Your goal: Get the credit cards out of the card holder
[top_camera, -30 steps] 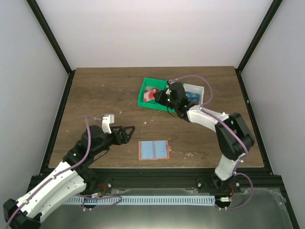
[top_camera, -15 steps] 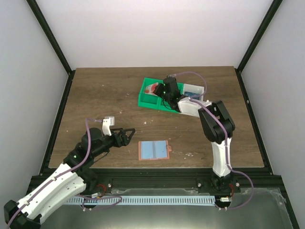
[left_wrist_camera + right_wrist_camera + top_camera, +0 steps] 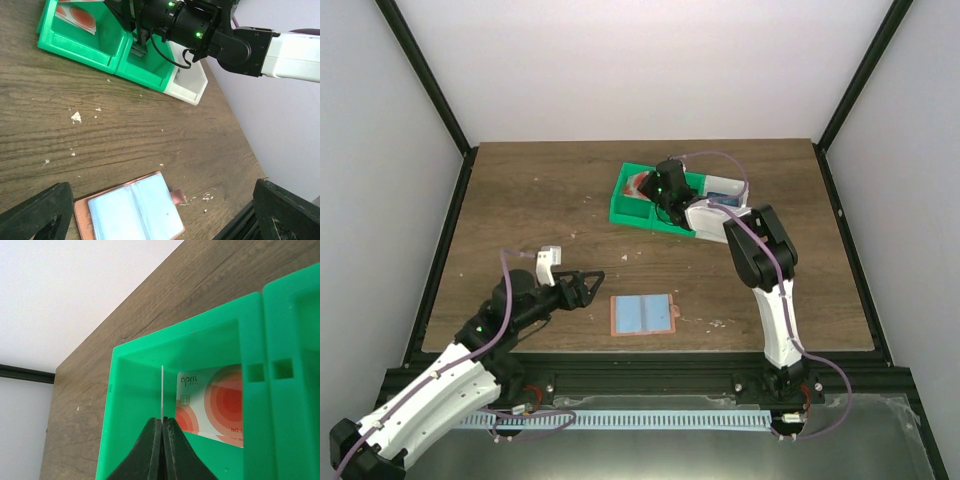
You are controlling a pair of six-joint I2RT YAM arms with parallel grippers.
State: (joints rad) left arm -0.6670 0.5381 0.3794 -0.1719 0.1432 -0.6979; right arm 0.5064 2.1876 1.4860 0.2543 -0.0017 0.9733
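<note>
The card holder point(image 3: 642, 314) lies open and flat on the table, salmon-pink with light-blue pockets showing point(image 3: 132, 212). My left gripper point(image 3: 588, 287) hovers just left of it, wide open and holding nothing; in the left wrist view its fingers point(image 3: 37, 215) frame the holder. My right gripper point(image 3: 657, 190) is over the left compartment of the green bin point(image 3: 623, 212). It is shut on a thin credit card point(image 3: 163, 390) seen edge-on, standing upright above the fingertips. Another credit card point(image 3: 220, 400), white with red-orange circles, lies in that compartment.
A white bin point(image 3: 728, 186) adjoins the green bin point(image 3: 85, 47) on its right, with blue items in it. The right arm point(image 3: 215, 35) reaches across above the bins. Small white crumbs lie scattered on the wooden table point(image 3: 540, 200). Black frame posts border the table.
My right gripper has moved lower over the green bin's left compartment, still shut. The left arm has barely shifted.
</note>
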